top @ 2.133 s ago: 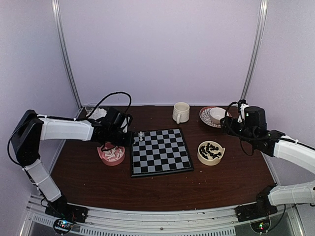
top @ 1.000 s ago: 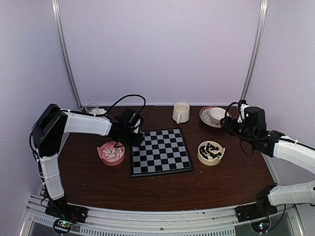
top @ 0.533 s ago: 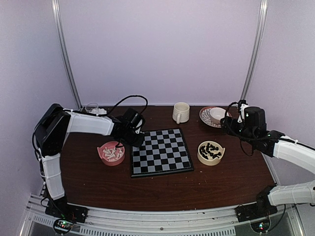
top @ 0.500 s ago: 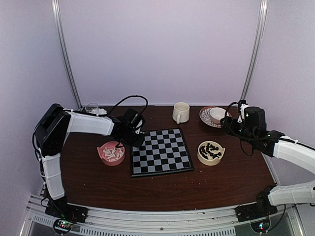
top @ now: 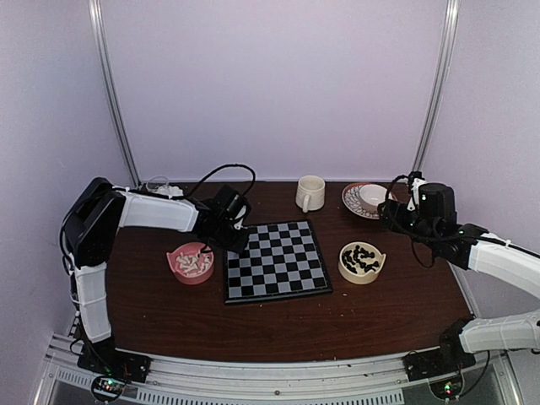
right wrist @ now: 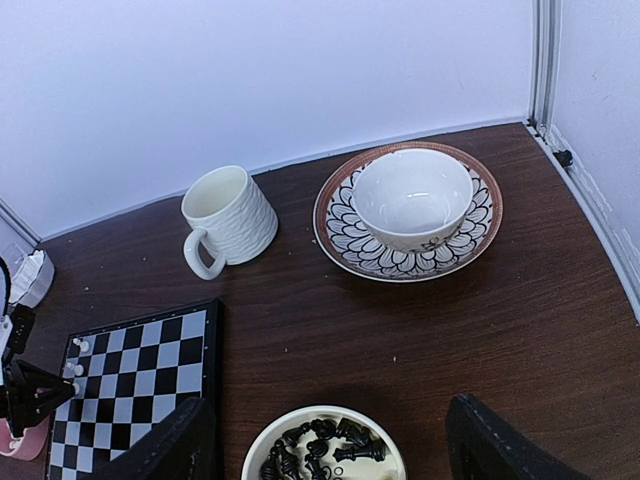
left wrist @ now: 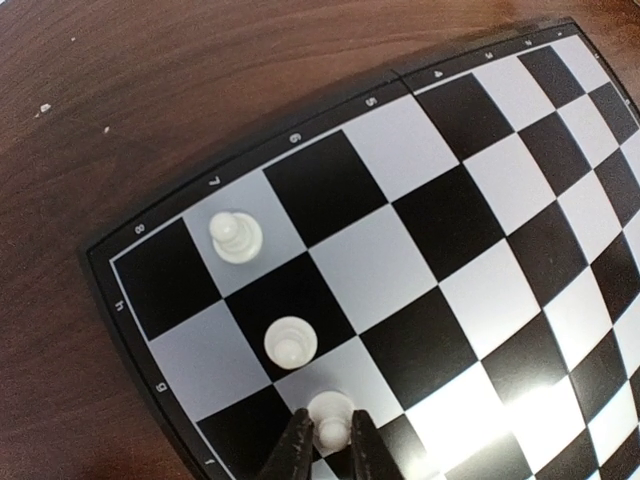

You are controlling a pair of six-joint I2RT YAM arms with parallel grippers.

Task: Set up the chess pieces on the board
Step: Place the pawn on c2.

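Dark wooden table [top: 278, 329], mug [top: 310, 193] behind board [top: 276, 260], white bowl [right wrist: 412, 197] on patterned plate [right wrist: 345, 245]

Soft, even overhead light keeps everything bright and sharp, though the board [left wrist: 400, 240] shows white glare and edges bowed by the left wrist lens.

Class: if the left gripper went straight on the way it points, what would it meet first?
The left gripper would first meet the white piece between its fingers, then probably the board beneath; depth is unclear.
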